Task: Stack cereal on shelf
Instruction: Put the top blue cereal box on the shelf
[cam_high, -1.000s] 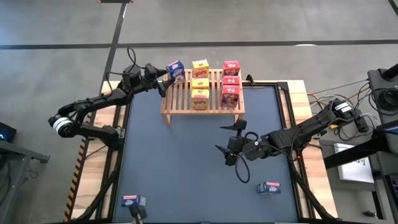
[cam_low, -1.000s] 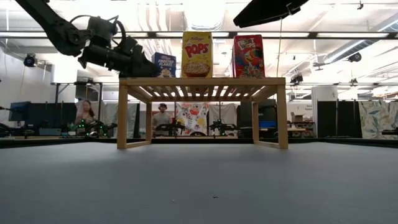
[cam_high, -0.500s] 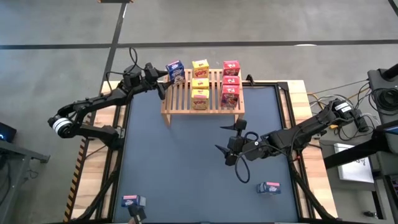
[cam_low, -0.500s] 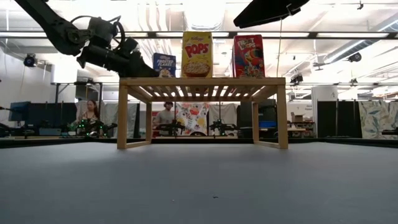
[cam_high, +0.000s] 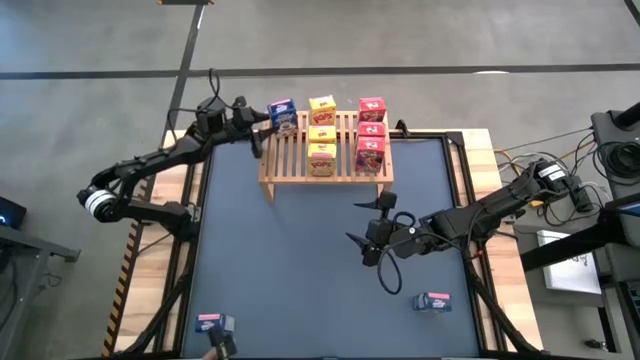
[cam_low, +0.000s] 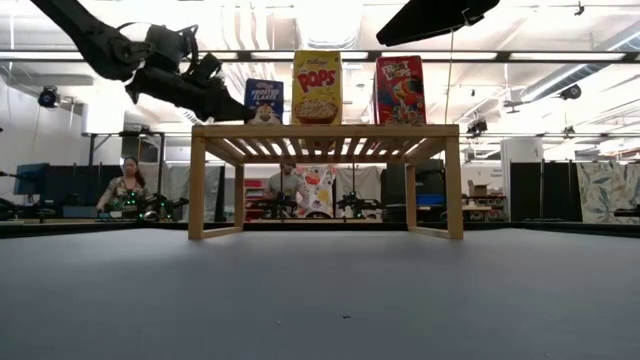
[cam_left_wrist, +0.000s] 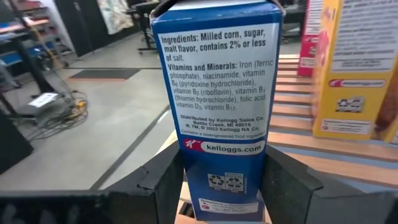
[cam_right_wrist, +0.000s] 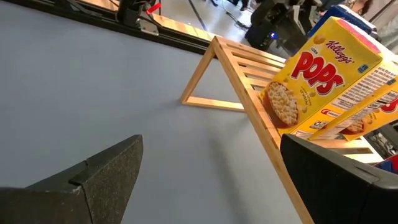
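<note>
At shelf's (cam_high: 325, 160) far-left corner, left end effector (cam_high: 262, 122) (arm outstretched) around blue box (cam_high: 282, 114).

Overhead and table-level cameras share the shelf (cam_high: 325, 150); wrist cameras look at its cereal boxes close up.

Grey concrete floor (cam_high: 400, 40); bright ceiling lights (cam_low: 330, 15); 2 people (cam_low: 125, 185) at distant desks.

Cereal boxes (cam_high: 322, 135) upright — slatted shelf (cam_high: 300, 158)
</note>
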